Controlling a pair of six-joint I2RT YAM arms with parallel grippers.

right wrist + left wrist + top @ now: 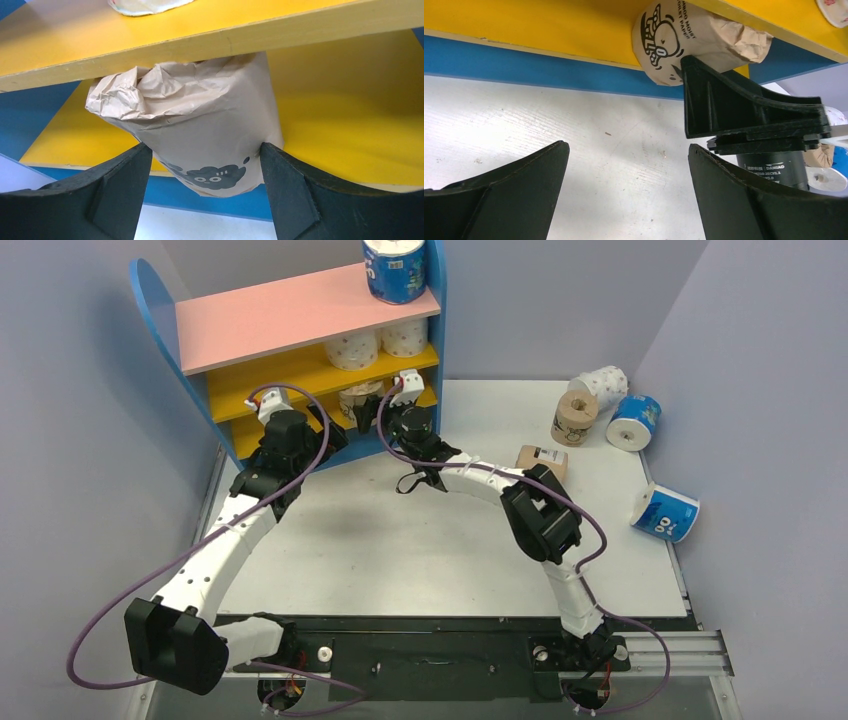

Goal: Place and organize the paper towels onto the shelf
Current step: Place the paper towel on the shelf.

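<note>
The shelf (300, 315) stands at the back left, with a pink top, yellow boards and blue sides. A blue-and-white paper towel roll (395, 268) sits on the top board. Two white dotted rolls (352, 348) sit on the upper yellow board. My right gripper (204, 150) is shut on a tan cartoon-print roll (200, 115), tilted at the front edge of the lower yellow board (325, 115); both fingers press its sides. My left gripper (629, 165) hangs open over the bare tabletop just left of that roll (674, 45), holding nothing.
Loose rolls lie on the table's right side: a white dotted one (605, 385), a tan one (575, 417), a blue one (635, 422), a tan one on its side (542, 460), and a blue one (665, 512) at the right edge. Grey walls surround the table.
</note>
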